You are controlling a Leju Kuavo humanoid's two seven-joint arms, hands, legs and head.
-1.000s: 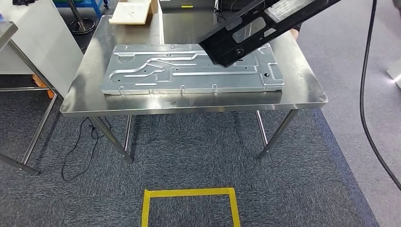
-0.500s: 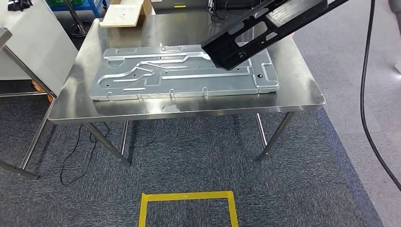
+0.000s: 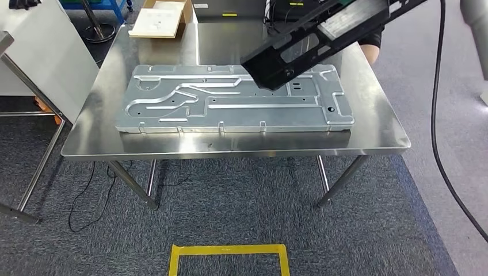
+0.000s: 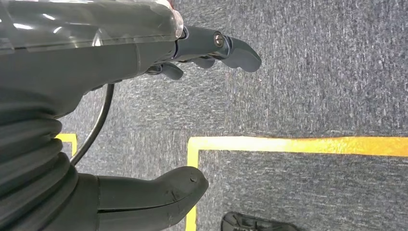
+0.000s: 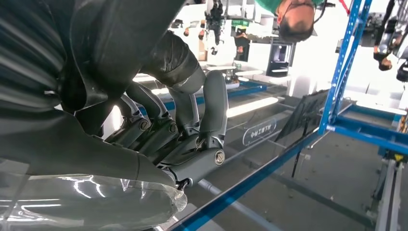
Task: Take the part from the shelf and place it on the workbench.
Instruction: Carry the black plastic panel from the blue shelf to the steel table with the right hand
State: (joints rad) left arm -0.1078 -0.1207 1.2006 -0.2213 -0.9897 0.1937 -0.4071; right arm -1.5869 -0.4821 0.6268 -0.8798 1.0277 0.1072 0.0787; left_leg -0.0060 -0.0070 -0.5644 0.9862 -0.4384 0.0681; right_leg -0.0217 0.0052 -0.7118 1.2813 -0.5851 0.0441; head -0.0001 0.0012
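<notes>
1. Black part (image 3: pixel 322 34): a long flat bracket with cut-outs, held in the air and tilted. Its low end hangs over the workbench at about 1 o'clock from the bench centre; its high end runs off toward 2 o'clock and out of the head view.
2. Workbench (image 3: pixel 230 146): steel top on thin legs. The near edge runs straight across. A bare margin of steel lies along the near edge and at both short ends.
3. Silver panel (image 3: pixel 230 98): a stamped sheet lying flat and taking up most of the bench middle. The low end of the black part overlaps its far edge just right of the middle in the head view; whether they touch, cannot tell.
4. Right hand (image 5: pixel 183 139): fingers curled tight in the wrist view. What they close on, cannot tell from that picture.
5. Left hand (image 4: pixel 192 110): hangs over the carpet, thumb and fingers apart, holding nothing.
6. Cardboard box (image 3: pixel 158 17): at the far left corner of the bench, 11 o'clock.
7. Floor: grey carpet with a yellow tape square (image 3: pixel 227 259) at 6 o'clock, well apart from the bench legs. A black cable (image 3: pixel 443 109) hangs down at 3 o'clock.
</notes>
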